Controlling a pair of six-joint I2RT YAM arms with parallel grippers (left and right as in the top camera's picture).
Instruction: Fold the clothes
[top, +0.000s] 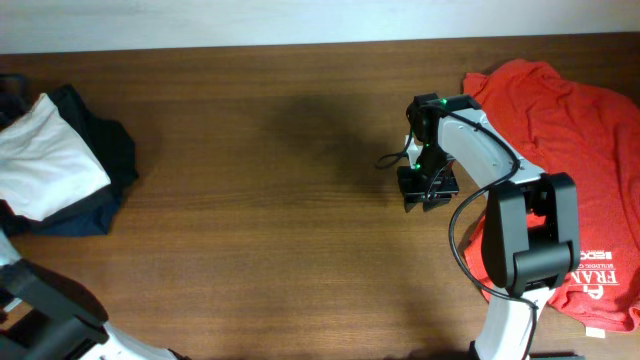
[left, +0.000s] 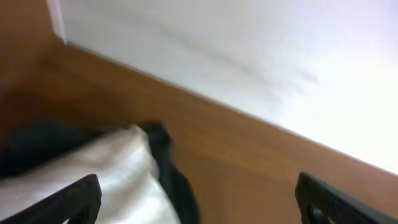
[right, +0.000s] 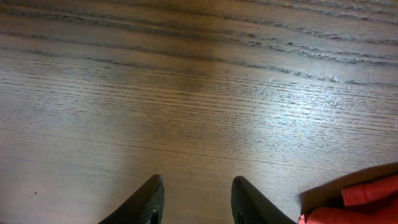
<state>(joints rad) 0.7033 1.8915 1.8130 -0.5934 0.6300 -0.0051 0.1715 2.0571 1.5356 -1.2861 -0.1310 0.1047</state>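
A white folded T-shirt (top: 45, 160) lies on dark navy garments (top: 105, 150) at the table's far left. In the left wrist view the white T-shirt (left: 118, 168) and the navy cloth (left: 171, 174) show low on the left, in front of the wall. My left gripper (left: 198, 183) is open wide above them, holding nothing. A red T-shirt (top: 560, 110) with white lettering is spread at the right. My right gripper (top: 428, 190) hangs over bare wood just left of it. Its jaws (right: 198, 180) stand partly open and empty. A red edge (right: 367, 199) shows at the lower right.
The brown wooden table (top: 260, 200) stretches between the two piles. A white wall (left: 249, 56) runs along the table's far edge. The right arm (top: 530, 240) stands over the red T-shirt. The left arm's base (top: 40, 320) is at the bottom left corner.
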